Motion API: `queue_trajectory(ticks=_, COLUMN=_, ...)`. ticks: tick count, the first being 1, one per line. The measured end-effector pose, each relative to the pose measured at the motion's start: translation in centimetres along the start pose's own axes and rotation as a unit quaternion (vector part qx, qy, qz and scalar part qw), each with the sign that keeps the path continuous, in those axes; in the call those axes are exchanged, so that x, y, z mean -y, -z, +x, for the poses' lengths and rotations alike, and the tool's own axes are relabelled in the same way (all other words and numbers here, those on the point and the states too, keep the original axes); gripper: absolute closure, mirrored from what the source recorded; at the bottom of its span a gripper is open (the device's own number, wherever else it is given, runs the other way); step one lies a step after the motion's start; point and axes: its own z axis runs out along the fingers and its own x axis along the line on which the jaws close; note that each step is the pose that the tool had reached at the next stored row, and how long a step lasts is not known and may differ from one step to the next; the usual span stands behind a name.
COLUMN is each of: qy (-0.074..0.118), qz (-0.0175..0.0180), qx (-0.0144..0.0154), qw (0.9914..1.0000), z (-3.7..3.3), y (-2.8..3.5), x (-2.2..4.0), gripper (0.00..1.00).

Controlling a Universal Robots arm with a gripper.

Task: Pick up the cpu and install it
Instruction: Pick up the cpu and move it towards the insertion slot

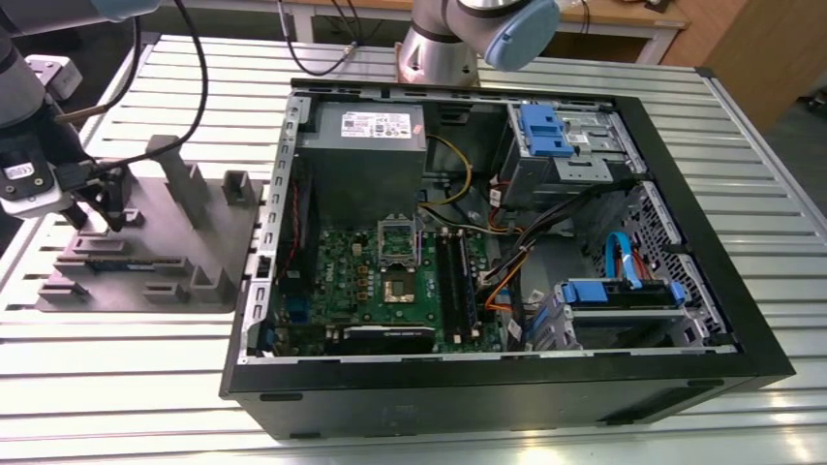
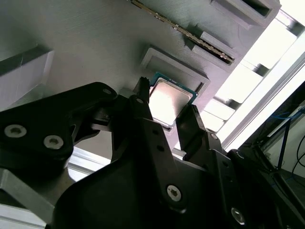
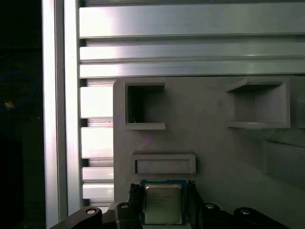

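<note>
I am watching the gripper (image 1: 104, 208) hanging low over the grey tray (image 1: 194, 242), at the exterior view's left, on the ribbed table (image 1: 130, 368). The chip (image 3: 163, 204) is lying flat on that tray, shiny side up. The fingers (image 2: 143, 102) are sitting one on each side of it, closed in against its two edges, so I am judging that they are holding it, though it is not lifted yet.

For this pick-up I think the squeeze should be gentle and even on both sides, and the chip should be staying level and going straight up, not dragging.

In the first wrist view a low raised block (image 3: 163, 164) is standing just beyond the chip, so there is little room that way. Taller posts (image 1: 174, 165) are rising from the tray near the gripper. The room above is looking open.

The computer case (image 1: 723, 291) is lying well apart with its side off, and the socket (image 1: 394, 286) is sitting on the green board (image 1: 347, 266) inside its walls.
</note>
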Motion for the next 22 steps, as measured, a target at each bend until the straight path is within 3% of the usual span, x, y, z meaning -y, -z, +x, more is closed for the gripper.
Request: queue_trajectory(ticks=22, qy=0.0, qz=0.0002, qx=0.0, qw=1.0, z=0.0, y=0.54, x=-0.02, gripper=0.53)
